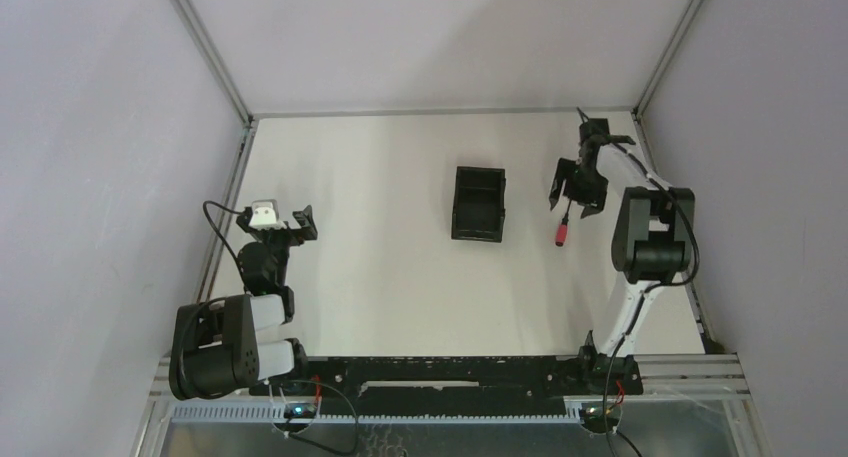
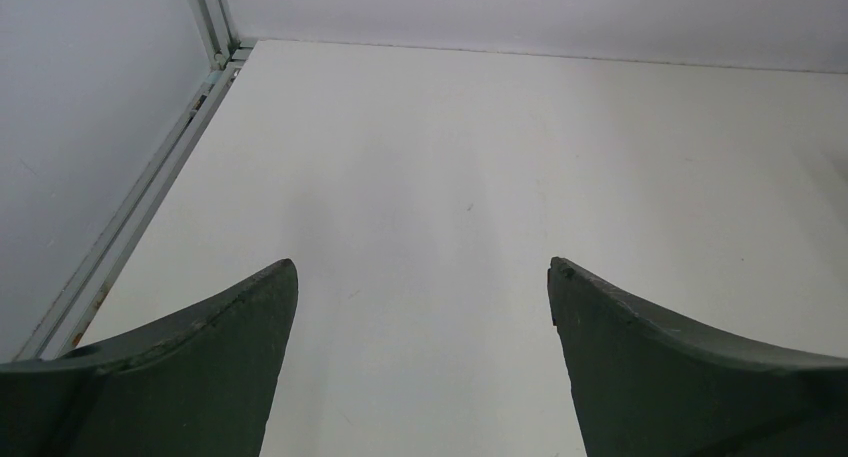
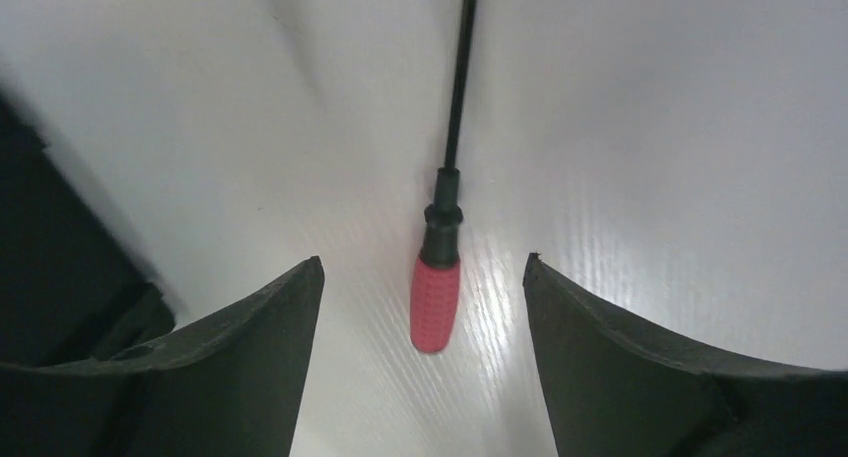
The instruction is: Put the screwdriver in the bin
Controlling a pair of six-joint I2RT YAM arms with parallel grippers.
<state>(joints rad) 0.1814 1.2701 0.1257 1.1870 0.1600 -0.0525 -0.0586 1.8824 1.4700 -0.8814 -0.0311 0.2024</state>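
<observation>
The screwdriver point(image 1: 563, 228), with a short red handle and a thin dark shaft, lies on the white table right of the bin. In the right wrist view the screwdriver point(image 3: 437, 299) lies flat, its handle between my two open fingers and its shaft pointing away. My right gripper point(image 1: 578, 189) hangs open above it, jaws wide apart and touching nothing. The black bin point(image 1: 478, 203) stands mid-table; its dark edge point(image 3: 60, 267) shows at the left of the right wrist view. My left gripper point(image 1: 283, 221) is open and empty at the left side point(image 2: 422, 277).
Metal frame rails point(image 1: 228, 202) run along the table's left edge and also show in the left wrist view point(image 2: 150, 192). White walls close in the back and sides. The right arm's base link point(image 1: 650, 239) stands near the right rail.
</observation>
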